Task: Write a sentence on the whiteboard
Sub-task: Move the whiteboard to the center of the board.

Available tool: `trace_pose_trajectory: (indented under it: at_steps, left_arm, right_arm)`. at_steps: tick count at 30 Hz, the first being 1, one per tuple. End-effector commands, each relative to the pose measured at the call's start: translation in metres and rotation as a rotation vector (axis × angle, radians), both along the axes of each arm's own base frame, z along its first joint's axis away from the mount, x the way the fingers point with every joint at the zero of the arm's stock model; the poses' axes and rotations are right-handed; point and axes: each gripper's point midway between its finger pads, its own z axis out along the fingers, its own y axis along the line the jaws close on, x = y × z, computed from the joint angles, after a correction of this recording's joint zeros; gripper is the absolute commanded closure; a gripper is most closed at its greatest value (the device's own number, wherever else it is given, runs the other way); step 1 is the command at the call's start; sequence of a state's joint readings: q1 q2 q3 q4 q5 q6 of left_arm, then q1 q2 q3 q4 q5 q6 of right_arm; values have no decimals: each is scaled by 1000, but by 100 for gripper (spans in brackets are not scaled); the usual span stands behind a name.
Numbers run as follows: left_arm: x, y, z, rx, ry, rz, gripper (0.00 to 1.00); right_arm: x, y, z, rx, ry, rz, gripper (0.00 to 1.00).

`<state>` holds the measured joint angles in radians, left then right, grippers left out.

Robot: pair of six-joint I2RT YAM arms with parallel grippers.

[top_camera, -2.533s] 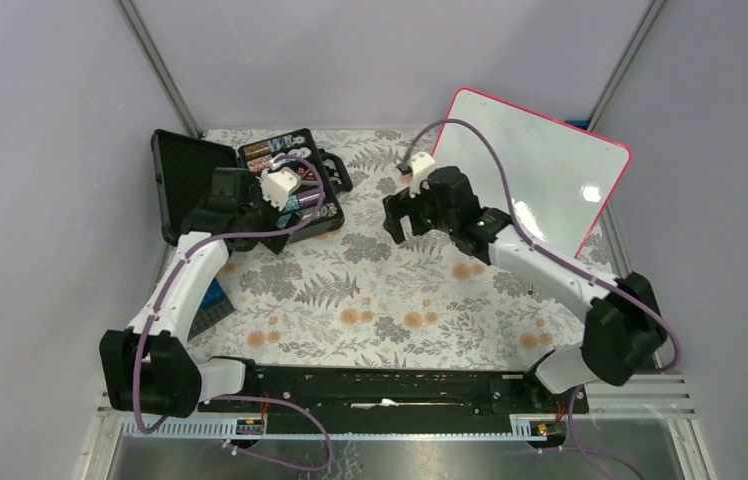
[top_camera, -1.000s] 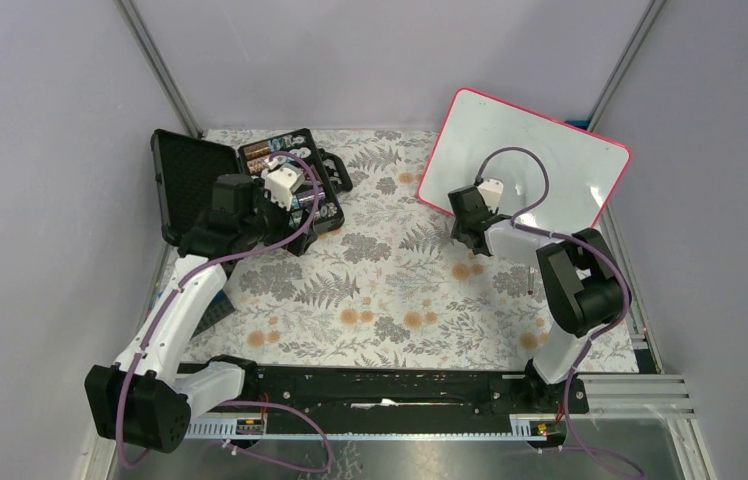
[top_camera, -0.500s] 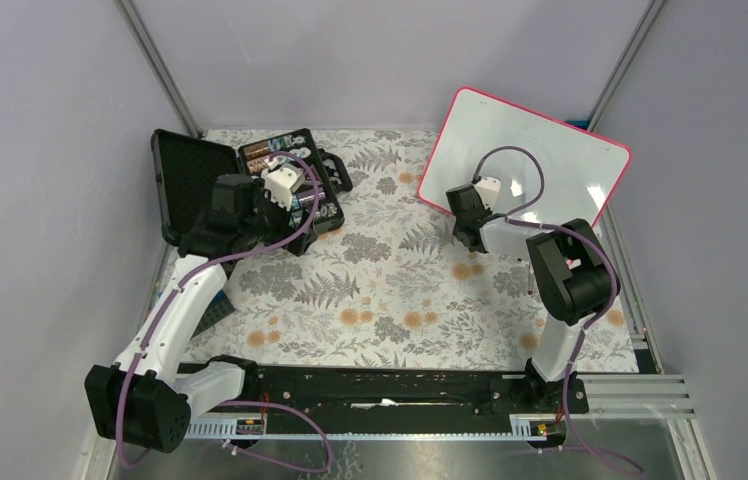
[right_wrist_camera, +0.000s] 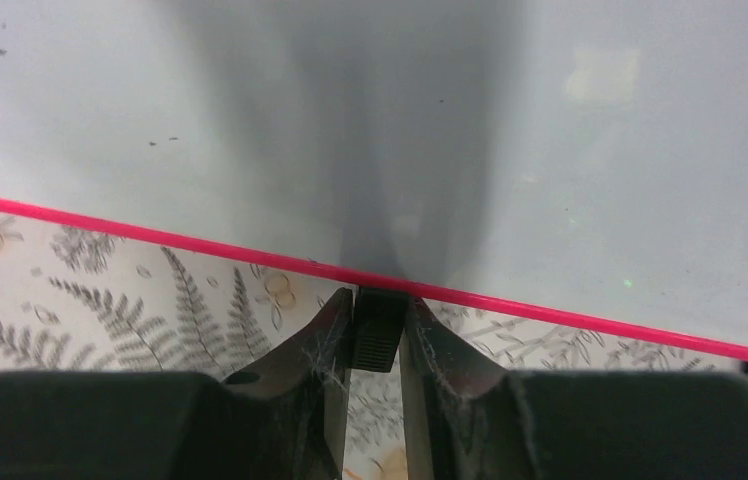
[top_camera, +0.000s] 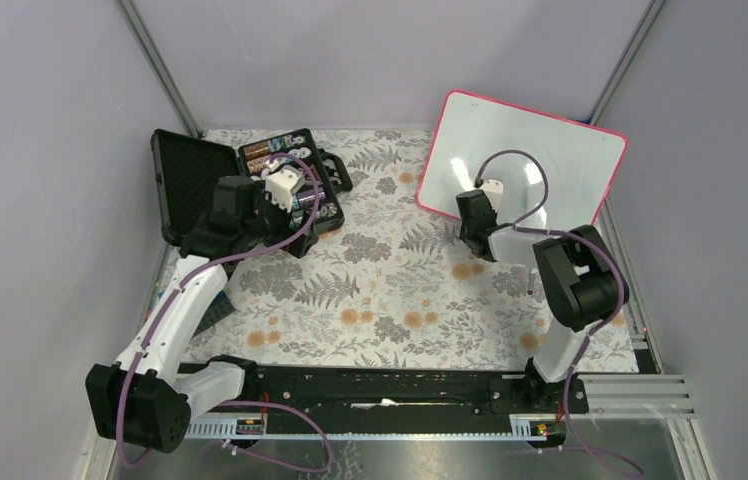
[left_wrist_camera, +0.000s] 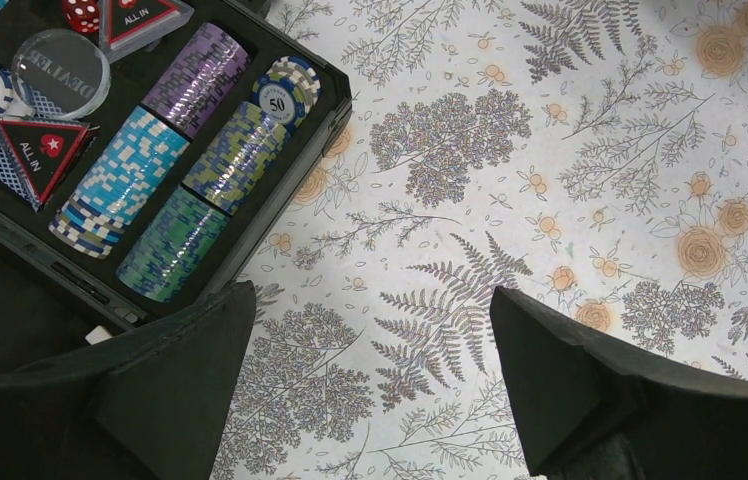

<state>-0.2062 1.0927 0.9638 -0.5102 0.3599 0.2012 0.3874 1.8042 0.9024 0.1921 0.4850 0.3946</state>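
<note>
Right pincer is clamping the black clip on the whiteboard rim, probably using it as a handle to reposition the blank board, which is lying well right of the case. Left pincer is hovering spread apart just beside the case, likely waiting.

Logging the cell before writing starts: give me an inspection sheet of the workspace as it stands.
Surface: floral cloth.
Job's things: whiteboard at far right, skewed; no writing seen, slim marker on the cloth just in front.
Clutter: open black case of poker chips, far left.
Grippers: right gripper shut on the board's black clip; left gripper open, empty.
Cables: purple cable loops over the board.
Surroundings: plain grey walls.
</note>
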Motion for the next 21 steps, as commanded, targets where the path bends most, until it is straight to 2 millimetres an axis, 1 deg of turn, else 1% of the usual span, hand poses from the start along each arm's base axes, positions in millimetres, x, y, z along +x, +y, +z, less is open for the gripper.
trace_pose_trajectory:
  at_steps: [1,6,11,17,21]
  left_arm:
    - [4,-7,14,-38,-49,-20,1]
    - [5,-7,12,-40,-42,-16,1]
    - [7,-8,14,-48,-34,-2,1]
    - [11,-6,23,-51,-36,18,1]
    - [13,-3,30,-41,-49,36,1]
  right_arm:
    - [-5,17,31,34,-79,175,99]
    - [-23,35,40,66,-81,310,100]
    - [-47,63,46,47,-106,481,100]
    - [-82,101,42,18,-91,661,100]
    - [-102,113,38,33,-60,706,100]
